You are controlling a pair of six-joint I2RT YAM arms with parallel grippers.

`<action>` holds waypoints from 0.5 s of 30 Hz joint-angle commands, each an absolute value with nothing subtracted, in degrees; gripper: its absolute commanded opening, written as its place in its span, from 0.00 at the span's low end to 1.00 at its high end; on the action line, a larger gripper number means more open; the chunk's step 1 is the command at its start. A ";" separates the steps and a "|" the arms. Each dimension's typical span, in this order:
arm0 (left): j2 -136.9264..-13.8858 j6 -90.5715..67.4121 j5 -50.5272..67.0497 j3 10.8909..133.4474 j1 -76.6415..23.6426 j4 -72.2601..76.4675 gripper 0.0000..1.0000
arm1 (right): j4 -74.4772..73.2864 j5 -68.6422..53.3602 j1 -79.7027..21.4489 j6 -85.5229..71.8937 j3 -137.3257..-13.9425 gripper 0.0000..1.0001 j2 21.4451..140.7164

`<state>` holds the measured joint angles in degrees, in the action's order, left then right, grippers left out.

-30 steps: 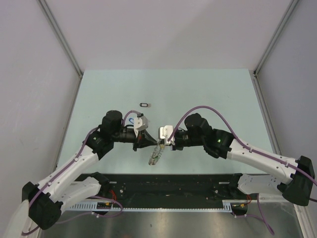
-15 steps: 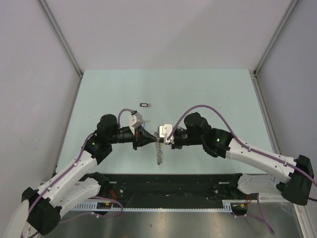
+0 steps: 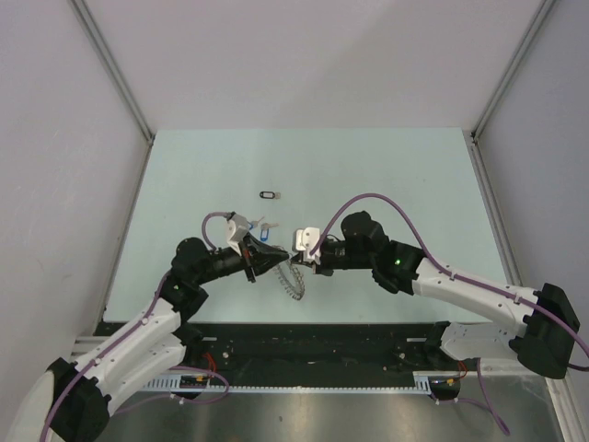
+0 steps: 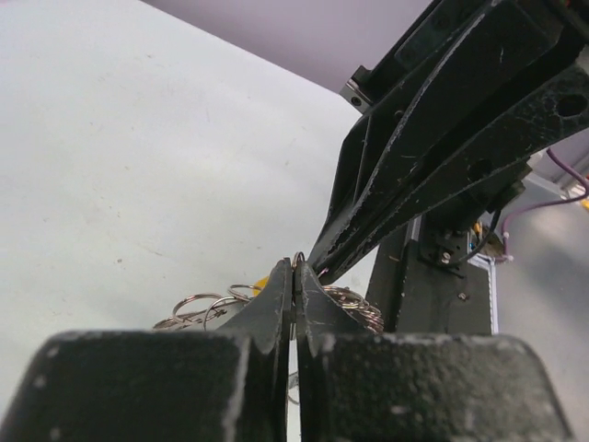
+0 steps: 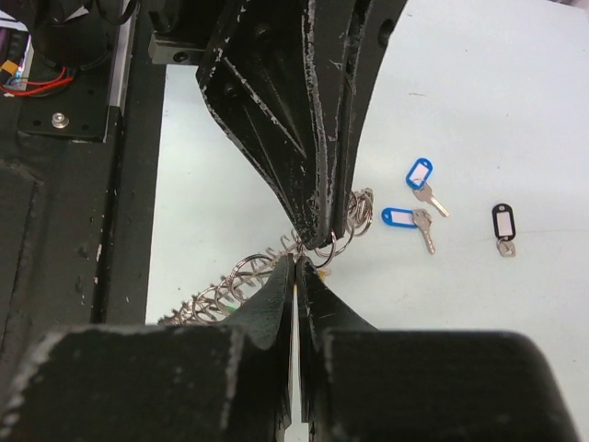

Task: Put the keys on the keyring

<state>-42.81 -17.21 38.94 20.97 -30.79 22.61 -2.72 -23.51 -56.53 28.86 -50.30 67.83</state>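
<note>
The keyring (image 3: 293,281) is a floppy silver chain of wire loops. It hangs in a curve between my two grippers above the table. My left gripper (image 3: 279,261) is shut on its top end, and a loop pokes out of the tips in the left wrist view (image 4: 295,267). My right gripper (image 3: 296,259) is shut on the same end in the right wrist view (image 5: 294,264), tip to tip with the left fingers (image 5: 317,175). The ring trails off to the left there (image 5: 235,279). A yellow tag (image 4: 262,280) peeks out beside the ring. Two blue-tagged keys (image 5: 419,173) (image 5: 399,217) and a black-tagged key (image 5: 502,221) lie on the table.
The black-tagged key (image 3: 268,194) lies alone toward the far side of the pale green table (image 3: 386,175). A blue-tagged key (image 3: 264,232) shows just behind the left wrist. A black rail (image 3: 322,341) runs along the near edge.
My left arm has dropped and swung toward the near edge, uncovering the blue-tagged keys. The keyring has gone from hanging straight to hanging in a curve. Both grippers stay shut together on it.
</note>
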 commanded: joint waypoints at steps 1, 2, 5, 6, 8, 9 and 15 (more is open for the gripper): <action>-40.43 -21.01 35.16 18.90 -31.11 31.56 0.06 | 3.08 -26.10 -55.64 27.16 -50.19 0.00 67.41; -39.56 -20.92 35.16 18.72 -31.11 30.68 0.12 | 3.08 -26.19 -55.55 27.42 -50.19 0.00 67.24; -37.19 -19.78 34.98 18.46 -31.11 26.38 0.30 | 2.73 -26.72 -55.28 28.03 -50.27 0.00 66.89; -36.57 -19.17 34.72 18.98 -31.03 25.06 0.33 | 2.46 -27.07 -55.20 28.56 -50.53 0.00 66.88; -35.60 -16.88 34.02 19.77 -31.03 20.33 0.39 | 1.06 -27.16 -55.28 29.18 -50.97 0.00 67.23; -34.99 -16.00 33.93 20.73 -31.11 18.74 0.40 | 0.53 -27.33 -55.20 29.88 -51.32 0.00 67.41; -37.52 -4.96 36.47 28.10 -31.03 5.73 0.57 | -3.42 -28.21 -55.20 31.46 -52.91 0.00 68.12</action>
<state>-35.77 -14.09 34.81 21.32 -30.89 14.96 -3.46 -26.46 -55.35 29.63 -49.76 68.05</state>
